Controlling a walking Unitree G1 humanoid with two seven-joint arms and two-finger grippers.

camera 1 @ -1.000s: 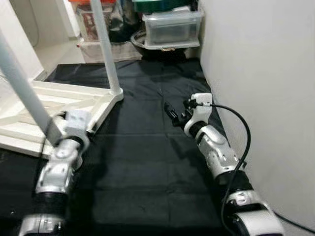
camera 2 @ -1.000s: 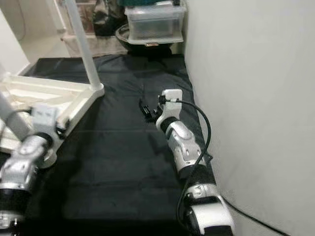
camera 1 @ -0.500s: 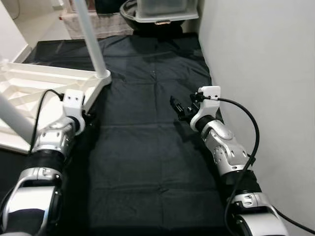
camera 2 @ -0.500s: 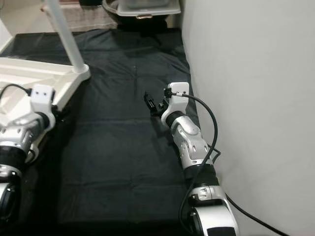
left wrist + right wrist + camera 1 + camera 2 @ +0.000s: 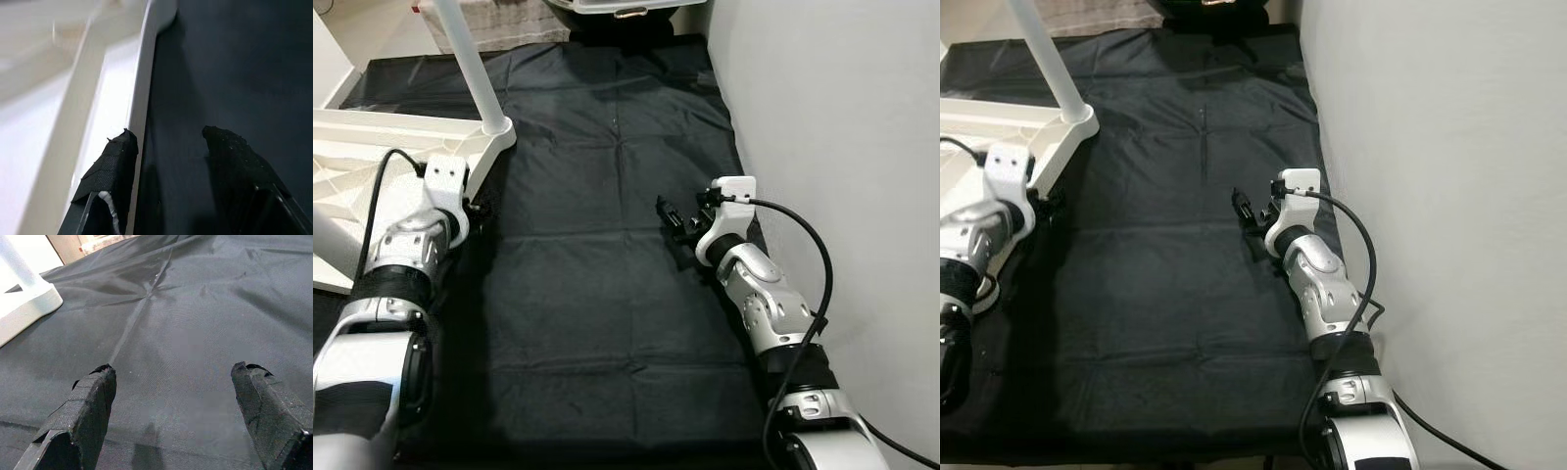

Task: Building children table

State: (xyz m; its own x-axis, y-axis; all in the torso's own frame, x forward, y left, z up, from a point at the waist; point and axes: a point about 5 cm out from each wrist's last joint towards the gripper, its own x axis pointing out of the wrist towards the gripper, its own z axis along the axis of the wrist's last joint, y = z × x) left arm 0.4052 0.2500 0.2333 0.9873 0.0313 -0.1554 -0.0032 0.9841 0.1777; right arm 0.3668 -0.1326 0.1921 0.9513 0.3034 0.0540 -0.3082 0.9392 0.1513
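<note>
The left gripper (image 5: 168, 147), fingers parted and empty, sits at the white tabletop's (image 5: 142, 93) edge, which runs lengthwise along one fingertip; the right gripper (image 5: 173, 391), wide open and empty, hovers well apart.

The upturned table (image 5: 372, 157) lies on the cloth's (image 5: 597, 274) left, the wall (image 5: 842, 117) to the right

no readable text, labels or numbers anywhere — nothing legible at all.
</note>
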